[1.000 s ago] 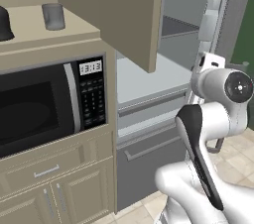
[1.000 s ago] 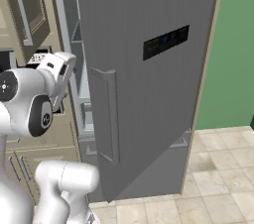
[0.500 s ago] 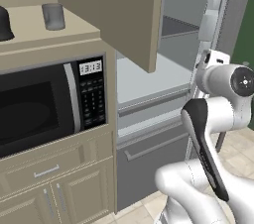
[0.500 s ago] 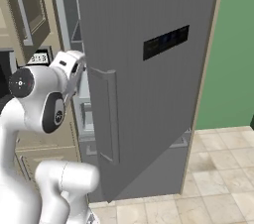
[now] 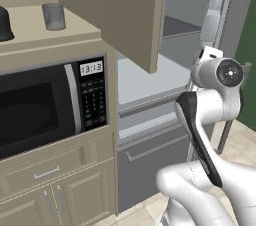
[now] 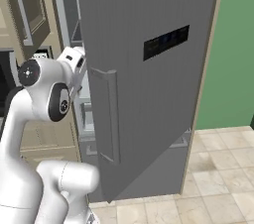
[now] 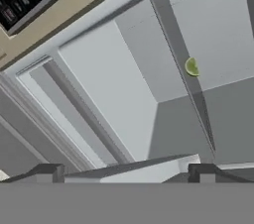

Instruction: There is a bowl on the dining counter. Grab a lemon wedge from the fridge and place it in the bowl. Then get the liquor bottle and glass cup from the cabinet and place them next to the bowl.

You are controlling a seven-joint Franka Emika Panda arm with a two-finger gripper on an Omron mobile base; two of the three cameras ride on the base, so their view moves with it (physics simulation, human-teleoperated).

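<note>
One lemon wedge (image 7: 192, 67) sits deep on the fridge shelf (image 7: 114, 79), our gripper (image 7: 126, 171) spread wide and empty, well short; reaching in, we risk clipping the fridge door (image 6: 149, 69).

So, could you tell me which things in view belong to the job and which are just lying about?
Job in hand:
lemon wedge on a fridge shelf
fridge, door open
glass cup in the open cabinet
liquor bottle beside the cup
gripper, open, holding nothing

Lying about:
microwave

open fridge interior (image 7: 124, 84), bare shelf, lemon wedge (image 7: 192, 67) ahead
</note>
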